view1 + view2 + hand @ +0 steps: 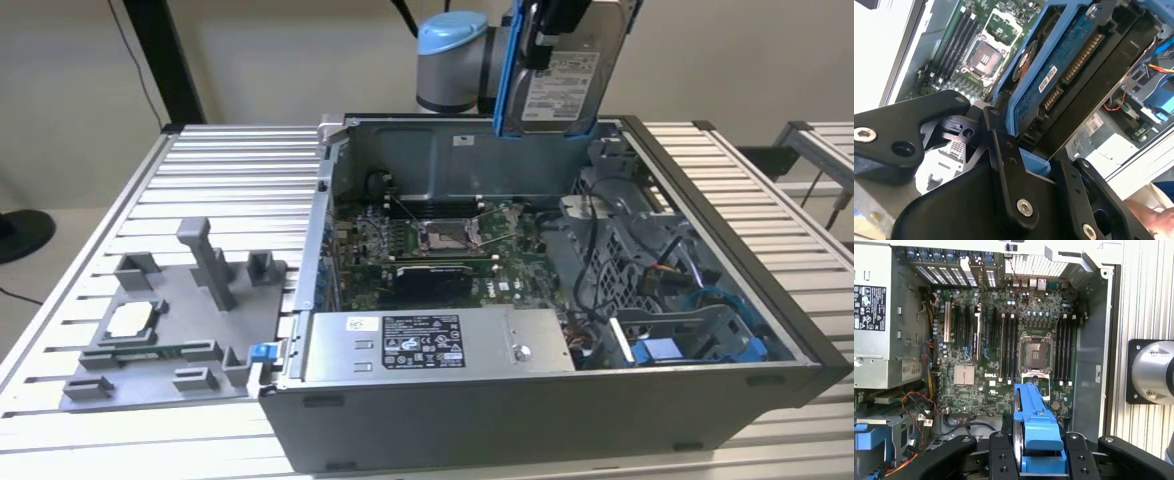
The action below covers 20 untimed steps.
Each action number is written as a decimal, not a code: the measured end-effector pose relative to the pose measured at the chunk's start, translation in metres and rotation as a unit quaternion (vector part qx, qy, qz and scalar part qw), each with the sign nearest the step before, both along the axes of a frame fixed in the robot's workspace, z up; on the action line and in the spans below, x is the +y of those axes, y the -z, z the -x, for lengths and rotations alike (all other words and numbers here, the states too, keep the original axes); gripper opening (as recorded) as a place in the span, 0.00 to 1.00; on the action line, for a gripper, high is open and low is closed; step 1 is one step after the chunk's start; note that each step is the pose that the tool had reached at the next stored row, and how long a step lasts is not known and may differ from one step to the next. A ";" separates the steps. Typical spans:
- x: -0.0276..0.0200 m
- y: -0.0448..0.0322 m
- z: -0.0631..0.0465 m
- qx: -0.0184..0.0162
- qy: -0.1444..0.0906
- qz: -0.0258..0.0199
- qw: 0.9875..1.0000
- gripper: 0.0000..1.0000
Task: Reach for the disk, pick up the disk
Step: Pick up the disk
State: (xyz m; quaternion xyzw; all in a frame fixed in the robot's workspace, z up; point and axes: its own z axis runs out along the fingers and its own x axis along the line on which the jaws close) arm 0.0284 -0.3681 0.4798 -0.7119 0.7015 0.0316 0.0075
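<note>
While I watch from the exterior view, nearest sits the grey box (pixel 424 343) at the case's (pixel 561 415) near edge, then the board (pixel 441 245) with its socket (pixel 445 236), a grey fixture (pixel 174 320) off to that view's left. Farthest and high over the case's far wall hangs the disk (pixel 558 85), pinched on edge by my gripper (pixel 1039 452) across its blue bracket (pixel 1038 427). I judge it stiff, fairly heavy, shock-sensitive, the metal slick; the bracket is the safer hold. Cables (pixel 627 265) and bays below could snag it.
</note>
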 end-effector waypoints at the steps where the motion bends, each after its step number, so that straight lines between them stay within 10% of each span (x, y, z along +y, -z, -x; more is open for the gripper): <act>1: 0.0000 0.0000 -0.002 0.000 0.000 0.000 1.000 0.00; 20: 0.0000 0.0000 -0.032 0.000 0.000 0.000 1.000 0.00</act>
